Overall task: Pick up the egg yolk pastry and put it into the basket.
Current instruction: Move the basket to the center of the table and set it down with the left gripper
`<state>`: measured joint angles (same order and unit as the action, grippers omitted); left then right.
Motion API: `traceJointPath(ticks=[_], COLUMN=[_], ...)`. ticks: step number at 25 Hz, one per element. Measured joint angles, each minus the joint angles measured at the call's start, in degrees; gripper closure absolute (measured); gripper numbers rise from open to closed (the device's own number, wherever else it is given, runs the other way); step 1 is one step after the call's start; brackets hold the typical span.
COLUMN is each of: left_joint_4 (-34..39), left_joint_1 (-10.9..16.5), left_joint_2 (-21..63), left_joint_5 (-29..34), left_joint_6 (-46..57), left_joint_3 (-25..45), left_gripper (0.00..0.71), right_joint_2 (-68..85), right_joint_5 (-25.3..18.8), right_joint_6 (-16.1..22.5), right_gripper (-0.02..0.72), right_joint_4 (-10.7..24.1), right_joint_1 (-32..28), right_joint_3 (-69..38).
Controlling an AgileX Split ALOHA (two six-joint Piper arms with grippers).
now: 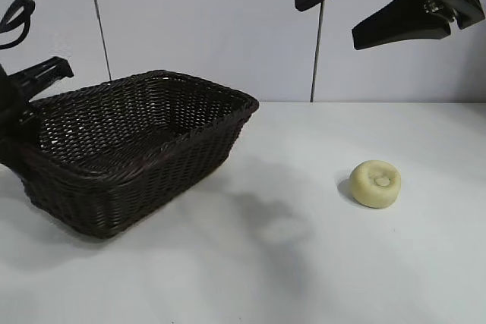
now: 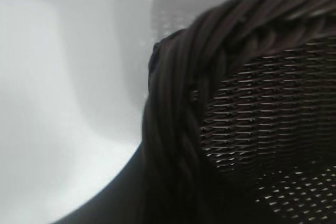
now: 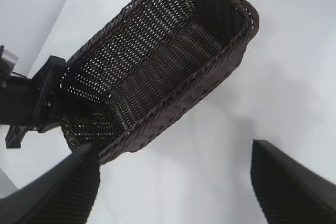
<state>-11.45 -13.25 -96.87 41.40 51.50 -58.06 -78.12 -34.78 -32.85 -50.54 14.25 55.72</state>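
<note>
The left hand is clamped on the basket rim at the desk's left edge, the right hand hangs apart above the desk.

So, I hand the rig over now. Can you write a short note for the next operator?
Left claw: at the left end of the basket, against its rim; a grip cannot be confirmed.
Right claw: open, empty, high above the table, up and to the right of the pastry.
Egg yolk pastry: on the table, right of the basket, apart from it, untouched.
Done: nothing in the basket yet.
Left: lower the right claw, grasp the pastry, carry it over and drop it in.
</note>
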Motion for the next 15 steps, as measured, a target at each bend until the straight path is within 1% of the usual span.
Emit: traceJointPath(ticks=[2, 4, 10, 15], left_joint_4=[-2.9, -4.4, -4.8, -5.2], left_joint_1=[1.6, 2.3, 2.3, 2.3], left_joint_2=[0.0, 0.0, -0.6, -5.8], left_joint_5=[1.7, 3.7, 9.1, 15.1], left_joint_6=[-9.3, -16.3, -30.4, -40.4], left_joint_3=[-1.0, -2.4, -9.8, -16.9], left_gripper=[0.611, 0.611, 0.613, 0.612], right_joint_2=[0.0, 0.0, 0.0, 0.0], right_joint_5=[-0.1, -0.1, -0.6, -0.9], right_joint_6=[0.0, 0.0, 0.0, 0.0], right_gripper=[0.136, 0.136, 0.136, 0.136], right_joint_4=[0.0, 0.0, 0.0, 0.0], right_joint_1=[0.0, 0.0, 0.0, 0.0], right_joint_3=[0.0, 0.0, 0.0, 0.0])
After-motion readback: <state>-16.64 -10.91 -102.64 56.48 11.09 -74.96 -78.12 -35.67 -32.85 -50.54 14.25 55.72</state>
